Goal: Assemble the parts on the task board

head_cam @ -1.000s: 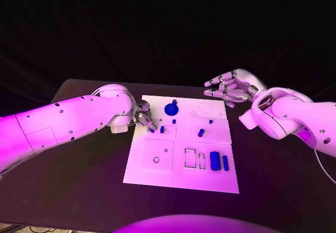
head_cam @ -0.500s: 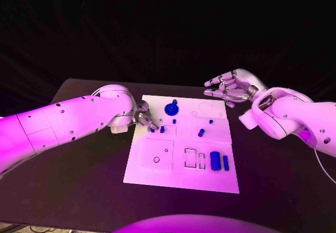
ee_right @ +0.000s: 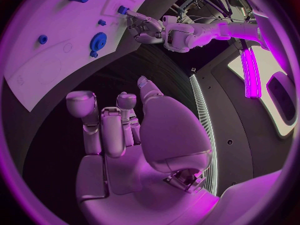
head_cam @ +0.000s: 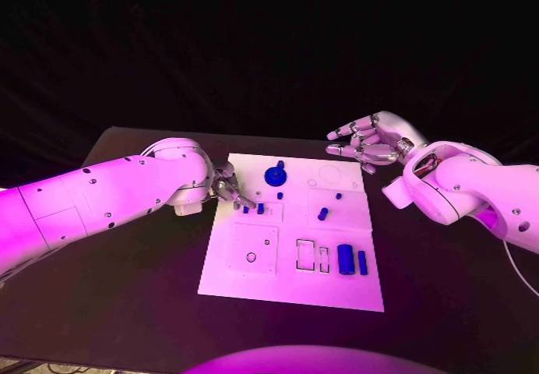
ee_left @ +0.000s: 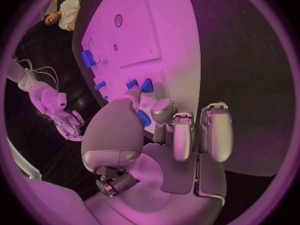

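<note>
A black bench carries the white task board. Small blue parts near its left edge are met by the left hand fingers; grip cannot be told. Right hand is held empty, fingers loosely spread. Parts are judged light, rigid, best pinched at the sides

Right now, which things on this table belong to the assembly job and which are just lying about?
Part of the job:
white rectangular task board
blue gear-shaped part
two small blue pegs at the left hand fingers
small blue tilted peg
two blue upright blocks

Lying about:
nothing besides the black table; the right hand hovers past the board, holding nothing.
</note>
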`<state>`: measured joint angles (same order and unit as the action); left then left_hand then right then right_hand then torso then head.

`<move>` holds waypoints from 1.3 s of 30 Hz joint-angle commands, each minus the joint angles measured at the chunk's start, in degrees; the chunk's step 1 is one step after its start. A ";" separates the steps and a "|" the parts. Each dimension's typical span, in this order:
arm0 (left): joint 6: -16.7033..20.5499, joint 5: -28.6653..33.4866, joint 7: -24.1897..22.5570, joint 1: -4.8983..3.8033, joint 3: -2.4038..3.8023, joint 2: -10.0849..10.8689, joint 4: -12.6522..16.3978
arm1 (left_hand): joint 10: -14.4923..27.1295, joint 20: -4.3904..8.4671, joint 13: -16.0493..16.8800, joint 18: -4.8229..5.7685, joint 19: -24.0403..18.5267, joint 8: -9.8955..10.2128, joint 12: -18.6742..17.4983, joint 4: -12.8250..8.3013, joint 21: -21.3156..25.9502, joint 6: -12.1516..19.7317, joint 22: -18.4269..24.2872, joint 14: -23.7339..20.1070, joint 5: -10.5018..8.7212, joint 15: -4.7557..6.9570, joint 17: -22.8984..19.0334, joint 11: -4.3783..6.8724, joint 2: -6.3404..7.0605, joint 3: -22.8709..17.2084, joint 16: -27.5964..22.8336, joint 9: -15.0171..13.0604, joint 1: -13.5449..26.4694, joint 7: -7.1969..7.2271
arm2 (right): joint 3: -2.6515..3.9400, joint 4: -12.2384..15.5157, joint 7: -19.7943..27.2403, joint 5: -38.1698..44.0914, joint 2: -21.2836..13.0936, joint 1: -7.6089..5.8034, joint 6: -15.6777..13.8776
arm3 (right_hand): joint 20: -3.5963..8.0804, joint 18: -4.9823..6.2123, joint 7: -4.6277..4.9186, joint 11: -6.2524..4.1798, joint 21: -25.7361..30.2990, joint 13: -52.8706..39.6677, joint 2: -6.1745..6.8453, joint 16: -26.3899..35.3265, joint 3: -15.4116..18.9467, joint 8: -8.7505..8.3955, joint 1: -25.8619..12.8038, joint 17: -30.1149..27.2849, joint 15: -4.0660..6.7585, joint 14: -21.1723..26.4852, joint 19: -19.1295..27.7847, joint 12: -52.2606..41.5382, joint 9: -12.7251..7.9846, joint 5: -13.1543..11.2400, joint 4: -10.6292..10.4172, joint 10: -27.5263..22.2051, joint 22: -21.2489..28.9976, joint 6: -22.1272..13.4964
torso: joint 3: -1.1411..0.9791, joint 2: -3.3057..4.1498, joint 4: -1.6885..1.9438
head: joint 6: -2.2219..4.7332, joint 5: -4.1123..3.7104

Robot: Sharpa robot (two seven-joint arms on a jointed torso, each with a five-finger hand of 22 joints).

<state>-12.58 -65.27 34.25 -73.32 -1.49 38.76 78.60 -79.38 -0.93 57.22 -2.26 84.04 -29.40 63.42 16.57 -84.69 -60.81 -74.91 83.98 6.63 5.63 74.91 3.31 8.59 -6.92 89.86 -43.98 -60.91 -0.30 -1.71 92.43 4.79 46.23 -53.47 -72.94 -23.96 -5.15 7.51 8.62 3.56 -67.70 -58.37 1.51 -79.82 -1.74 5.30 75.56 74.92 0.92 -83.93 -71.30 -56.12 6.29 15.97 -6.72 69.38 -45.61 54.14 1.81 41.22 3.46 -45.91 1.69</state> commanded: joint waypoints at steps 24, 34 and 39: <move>19.50 3.25 -26.61 -0.09 0.15 -1.27 -1.38 | 25.95 -6.40 -34.00 -8.49 -23.52 13.44 -36.02 -4.59 59.59 14.74 30.14 -21.40 0.51 -7.34 -30.79 -8.86 -5.83 3.40 -49.10 14.98 -27.24 -8.62 | 0.00 -0.05 0.27 0.15 -0.22 0.05 0.52 | 0.06 0.49 0.09 0.03 0.37 0.05 -0.71 0.22 0.02 0.06 0.19 0.88 -0.09 -2.61 0.47 0.17 0.08 0.70 -0.12 -0.58 0.03 -0.32 | 0.16 0.08 -0.06 | 0.77 -1.36; 23.53 -11.30 -31.78 1.04 -0.71 -5.08 -4.30 | 20.29 -5.45 -46.33 -8.25 -17.70 19.77 -46.18 -5.35 59.56 7.95 31.39 -14.70 -0.09 -6.19 -35.18 -8.42 -2.14 -2.79 -50.12 25.52 -30.39 -7.71 | 0.00 -0.10 0.28 0.18 -0.15 0.08 0.59 | 0.05 0.48 0.09 0.02 0.36 0.07 -0.73 0.22 0.00 0.06 0.29 0.88 -0.09 -2.60 0.45 0.18 0.08 0.79 -0.08 -0.60 0.00 -0.32 | 0.04 0.06 0.03 | 1.16 -1.61; 22.01 -16.21 -30.63 1.39 -0.88 -6.47 -5.30 | 18.29 -4.96 -48.94 -8.22 -13.55 21.23 -48.27 -4.62 57.45 5.54 30.25 -8.91 -0.19 -5.82 -27.69 -8.02 -1.12 -3.77 -39.67 27.99 -28.86 -7.59 | 0.00 -0.11 0.26 0.22 -0.09 0.09 0.65 | 0.05 0.48 0.09 0.02 0.37 0.03 -0.75 0.18 -0.02 0.07 0.37 0.94 -0.08 -2.62 0.44 0.13 0.09 0.89 -0.05 -0.58 0.00 -0.32 | 0.09 0.03 -0.04 | 1.32 -1.65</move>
<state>9.00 -74.97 5.12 -71.98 -2.39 32.56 73.46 -60.87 -5.96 8.49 -10.30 70.15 -8.30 15.34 11.89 -27.09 -55.07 -44.55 74.65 6.73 -0.19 46.42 -4.77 7.53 -10.50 49.19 -16.20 -90.03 -7.90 -1.72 92.30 4.73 46.21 -53.63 -72.90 -23.97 -5.15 7.51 8.62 3.78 -67.70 -58.37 1.28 -79.82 -1.75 5.30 75.79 74.91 0.92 -83.93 -71.31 -56.12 6.32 16.55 -6.72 69.17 -45.62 54.14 1.88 41.27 3.45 -44.66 0.04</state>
